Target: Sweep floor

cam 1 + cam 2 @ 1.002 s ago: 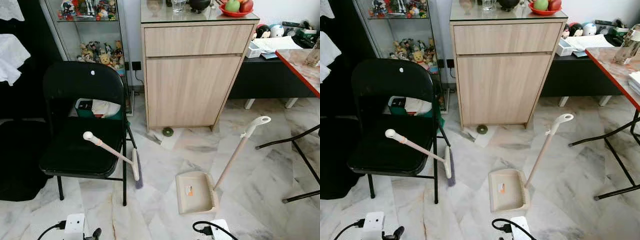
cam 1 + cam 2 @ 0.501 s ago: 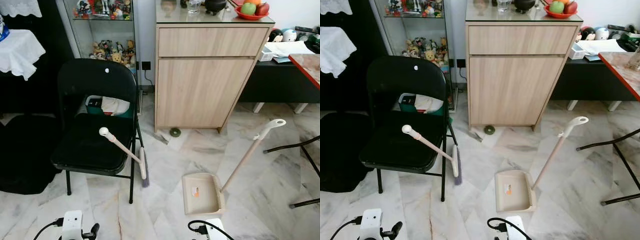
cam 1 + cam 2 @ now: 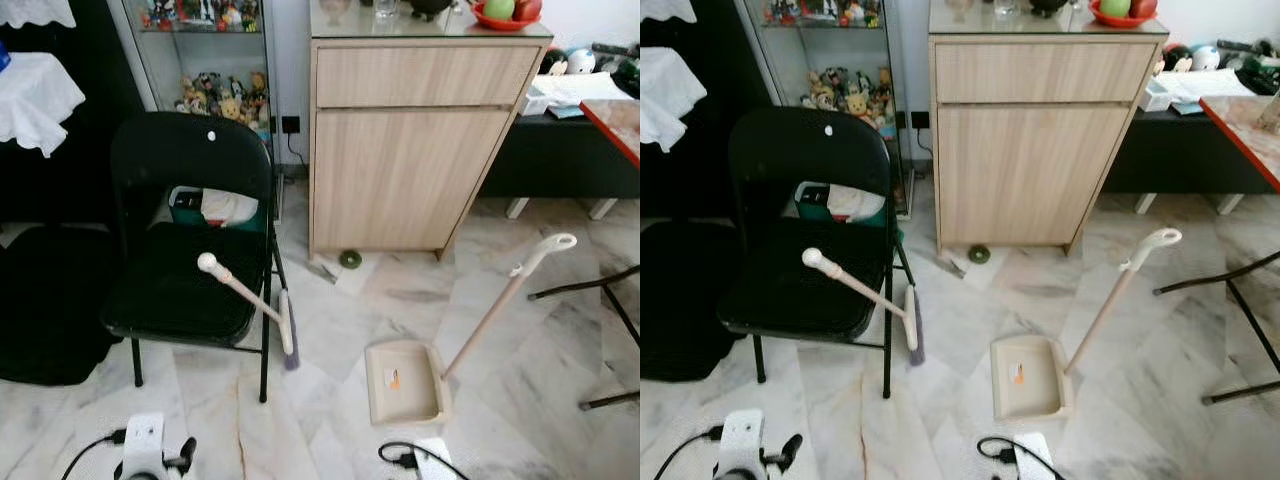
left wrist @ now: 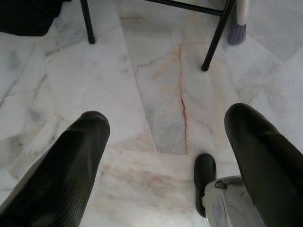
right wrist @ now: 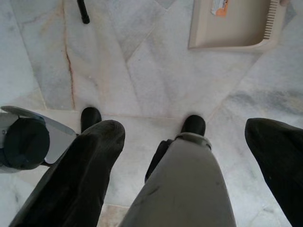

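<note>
One broom (against chair)

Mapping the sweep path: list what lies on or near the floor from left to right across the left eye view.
Black folding chair → broom leaning on the chair → green round object at the cabinet's foot → dustpan → dustpan handle

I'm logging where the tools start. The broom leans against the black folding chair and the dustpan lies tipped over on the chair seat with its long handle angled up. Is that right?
One thing is off: the dustpan stands on the marble floor, to the right of the black folding chair, not on its seat. Both eye views show this. The broom does lean against the chair, and the dustpan's long handle does angle up.
</note>
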Available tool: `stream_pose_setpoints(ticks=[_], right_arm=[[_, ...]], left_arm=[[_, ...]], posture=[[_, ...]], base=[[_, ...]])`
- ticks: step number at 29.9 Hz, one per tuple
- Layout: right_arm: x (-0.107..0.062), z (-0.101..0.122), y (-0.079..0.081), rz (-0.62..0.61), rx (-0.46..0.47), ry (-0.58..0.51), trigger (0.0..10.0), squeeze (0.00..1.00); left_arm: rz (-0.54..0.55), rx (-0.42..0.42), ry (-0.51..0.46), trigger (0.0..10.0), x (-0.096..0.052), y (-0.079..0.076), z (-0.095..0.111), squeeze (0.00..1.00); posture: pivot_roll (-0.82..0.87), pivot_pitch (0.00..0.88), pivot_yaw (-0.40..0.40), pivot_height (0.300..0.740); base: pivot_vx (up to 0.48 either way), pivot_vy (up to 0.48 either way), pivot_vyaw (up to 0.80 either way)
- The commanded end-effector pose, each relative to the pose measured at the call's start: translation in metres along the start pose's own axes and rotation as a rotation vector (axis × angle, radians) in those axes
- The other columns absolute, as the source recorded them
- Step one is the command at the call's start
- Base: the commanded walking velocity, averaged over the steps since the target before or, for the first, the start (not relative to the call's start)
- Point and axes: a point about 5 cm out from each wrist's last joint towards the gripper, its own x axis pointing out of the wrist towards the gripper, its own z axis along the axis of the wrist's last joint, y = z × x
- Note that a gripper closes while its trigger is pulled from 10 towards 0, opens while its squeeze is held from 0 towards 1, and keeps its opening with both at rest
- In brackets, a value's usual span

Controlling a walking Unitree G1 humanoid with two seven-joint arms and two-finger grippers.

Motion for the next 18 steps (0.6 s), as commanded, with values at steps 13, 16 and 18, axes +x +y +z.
stream_pose_setpoints(ticks=[13,16,18], right_arm=[[-0.0006,-0.0048,0.0013,0.001,-0.004,0.017,10.0,0.0],[-0.0012,-0.0055,-0.0012,-0.001,-0.005,0.016,10.0,0.0],[-0.0016,-0.0059,-0.0037,-0.003,-0.004,0.015,10.0,0.0]], left_arm=[[0.028,-0.021,-0.002,10.0,-0.001,0.0051,-0.0012,0.0],[0.026,-0.016,-0.012,10.0,-0.0009,0.0053,0.0,0.0],[0.027,-0.018,-0.021,10.0,-0.0009,0.0052,0.0008,0.0]], posture=[[0.03,0.046,0.021,0.74],[0.03,0.043,0.022,0.74],[0.03,0.037,0.022,0.74]], base=[[0.0,0.285,0.0],[0.0,0.456,0.0],[0.0,0.0,0.0]])
